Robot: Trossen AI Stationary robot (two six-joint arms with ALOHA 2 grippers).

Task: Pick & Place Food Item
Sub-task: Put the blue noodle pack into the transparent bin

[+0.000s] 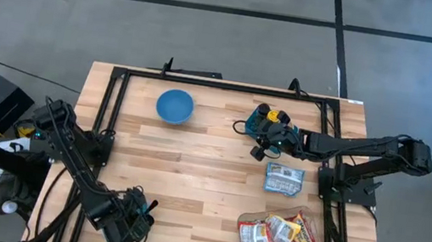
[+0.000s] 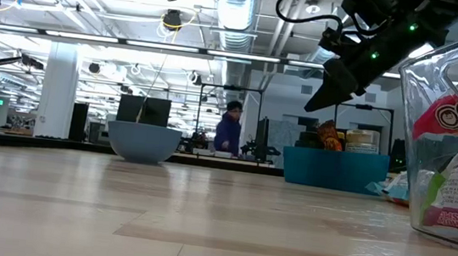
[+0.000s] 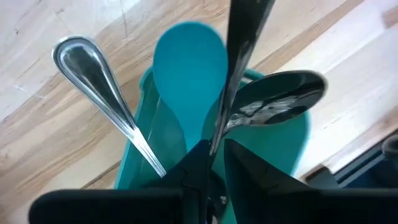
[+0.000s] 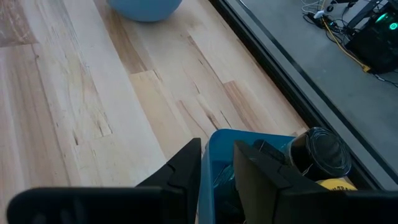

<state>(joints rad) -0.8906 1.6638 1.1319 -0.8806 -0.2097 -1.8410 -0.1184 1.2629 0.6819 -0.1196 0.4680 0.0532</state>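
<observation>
Left gripper (image 3: 214, 163) at the table's near edge was clamped on a dark utensil handle (image 3: 239, 59) over a teal plastic holder (image 3: 186, 74). Right gripper (image 4: 216, 163) hovered, slightly parted, above the teal bin (image 4: 249, 140) of food items. Round blue bowl (image 1: 174, 105) stood beyond.

A flat silvery food packet (image 1: 283, 180) lies on the wooden table; more red-and-yellow snack packets fill a clear container (image 1: 278, 236) standing upright near it
</observation>
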